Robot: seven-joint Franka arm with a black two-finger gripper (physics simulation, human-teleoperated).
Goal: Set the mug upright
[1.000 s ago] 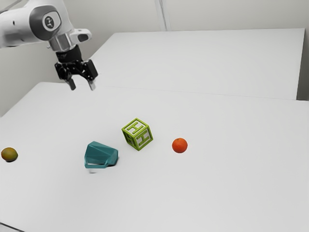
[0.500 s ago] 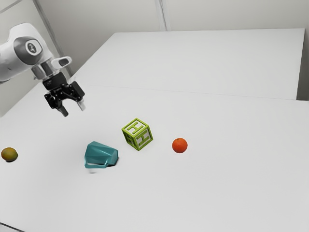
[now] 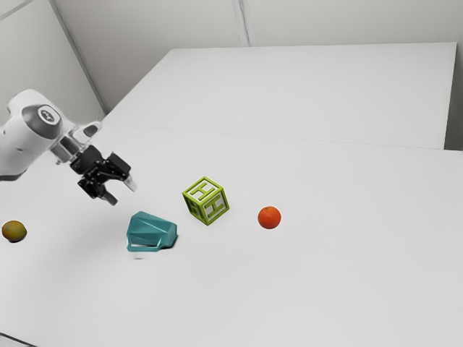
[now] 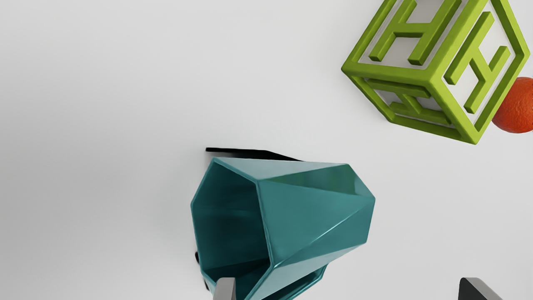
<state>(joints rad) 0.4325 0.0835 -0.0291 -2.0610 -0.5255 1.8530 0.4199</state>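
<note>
Lying sideways: one mug (image 4: 316, 216); also one block (image 3: 206, 201), two fruits (image 3: 269, 217).

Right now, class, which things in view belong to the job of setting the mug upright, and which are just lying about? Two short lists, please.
Belong to the job:
Mug, lying on its side
Hand, open, not holding the mug

Just lying about:
Cube, green-framed
Orange
Brown ball

From here I see smooth, rounded white casing on the arm (image 3: 16, 148), with a dark grey cap (image 3: 34, 121) round a pale disc (image 3: 48, 115) bearing a small dark mark. Past a greyish collar (image 3: 65, 150), the two-fingered gripper (image 3: 121, 192) is black, knobbly, with grey on its fingertips.
</note>
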